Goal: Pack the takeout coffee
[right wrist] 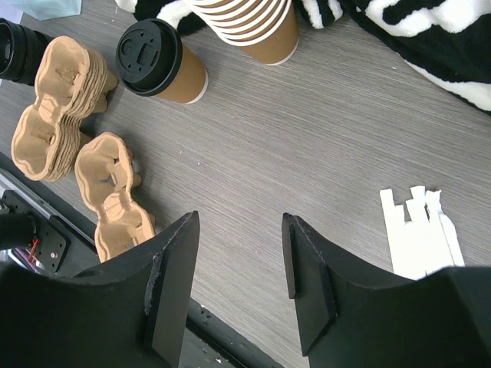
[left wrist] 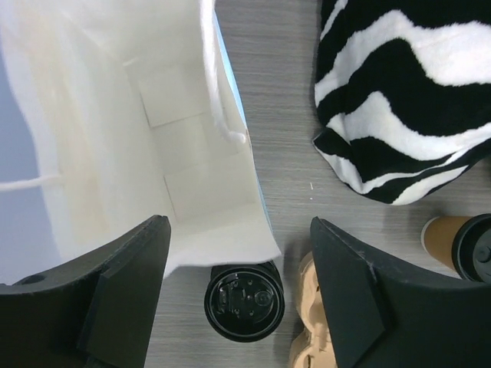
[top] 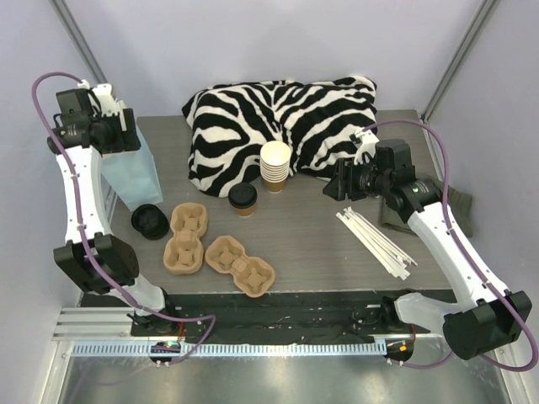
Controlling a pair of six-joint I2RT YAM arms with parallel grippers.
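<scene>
Takeout coffee [top: 242, 199] upright mid-table, just left of cup stack [top: 275, 168], ungripped; right gripper [right wrist: 239, 222] part-open, empty; left gripper [left wrist: 238, 226] wide, empty above bag [top: 135, 177]; best grab cup body below lid, level.

The takeout coffee [top: 242, 199] is tan-brown under a black lid; the blanket [top: 286, 118] is zebra-striped, black on white. The cup carriers [top: 187, 237] are tan; the straws [top: 375, 242] white; the table [top: 312, 236] streaked grey.

The left wrist view's right edge cuts off the takeout coffee [left wrist: 466, 244]; the right wrist view's top edge crops the cup stack [right wrist: 257, 27].
</scene>
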